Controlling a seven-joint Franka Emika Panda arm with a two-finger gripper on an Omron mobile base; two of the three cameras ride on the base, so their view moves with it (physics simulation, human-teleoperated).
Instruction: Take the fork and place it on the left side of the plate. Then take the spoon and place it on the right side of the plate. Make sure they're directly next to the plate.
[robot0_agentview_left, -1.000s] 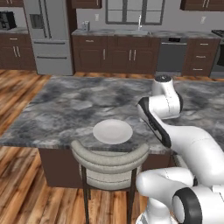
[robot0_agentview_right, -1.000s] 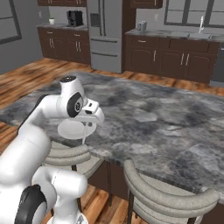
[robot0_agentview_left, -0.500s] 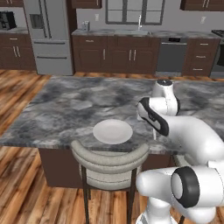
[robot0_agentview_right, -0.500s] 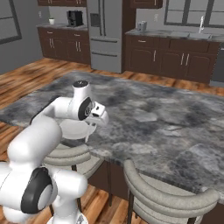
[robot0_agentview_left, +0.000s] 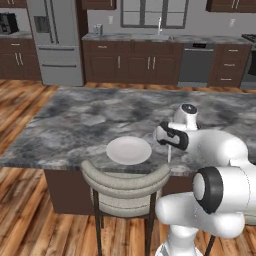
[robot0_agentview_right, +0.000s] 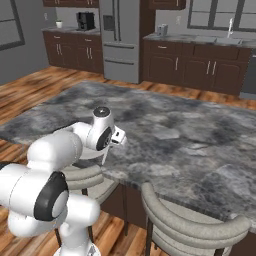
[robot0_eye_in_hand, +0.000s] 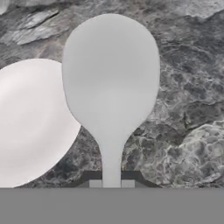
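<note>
Insp. notes, hand view, L to R.

Plate: lies flat on marble counter, off to the L of the jaws. Its R rim passes behind the spoon bowl in this view; contact can't be confirmed, prob. a height gap.

Spoon: handle pinched between the jaws, bowl pointing away from gripper along the finger axis. Jaws pressed nearly together on the thin handle. Held by the handle end so the bowl stays free to be set down first, I judge.

R of jaws: bare marble only.

L base view: gripper sits just R of plate, spoon hanging down from it as a thin pale line toward the counter. That placement fits the task's R-side slot.

Fork: not identifiable in any view; L side of plate looks bare from here, too small to be sure.

Judgement: spoon step in hand, near release. Risk: spoon landing on the rim rather than directly beside it.
</note>
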